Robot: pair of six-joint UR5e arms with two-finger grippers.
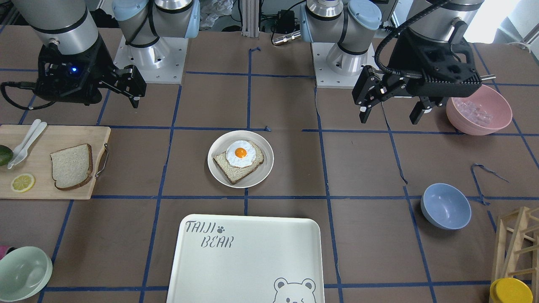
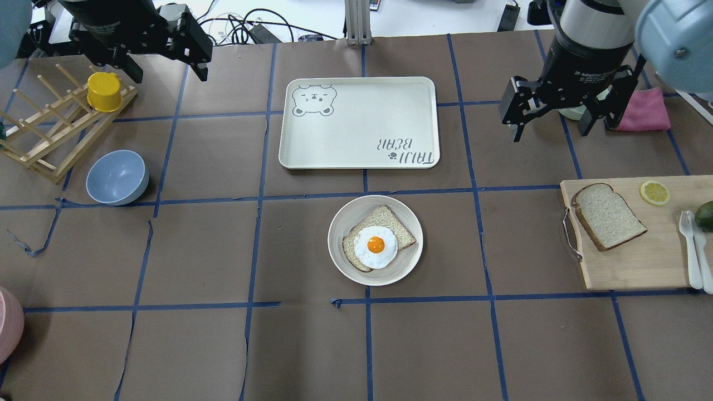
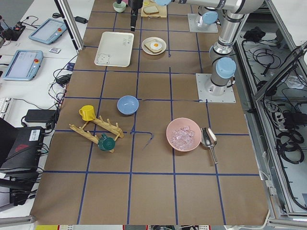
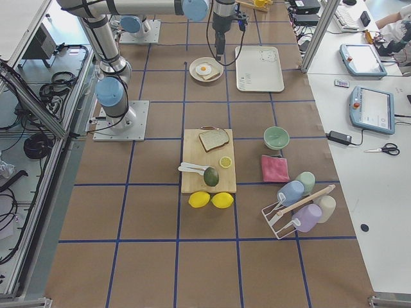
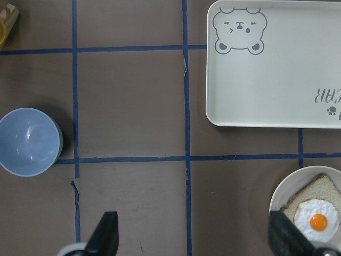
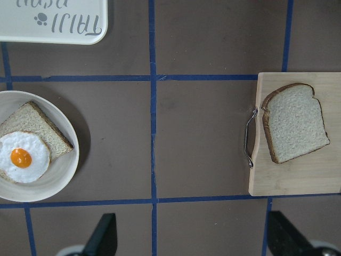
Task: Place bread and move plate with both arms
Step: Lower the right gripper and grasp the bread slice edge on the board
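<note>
Right gripper [image 2: 550,132] hangs open high above the table [image 2: 529,345] between the plate and the cutting board; left gripper [image 1: 390,118] is open too. I should come down over the bread [image 2: 608,216] and pinch its crust softly.

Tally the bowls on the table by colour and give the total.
pink bowl, with clear ice-like cubes inside: 1
blue bowl: 1
green bowl: 1
Total: 3
</note>
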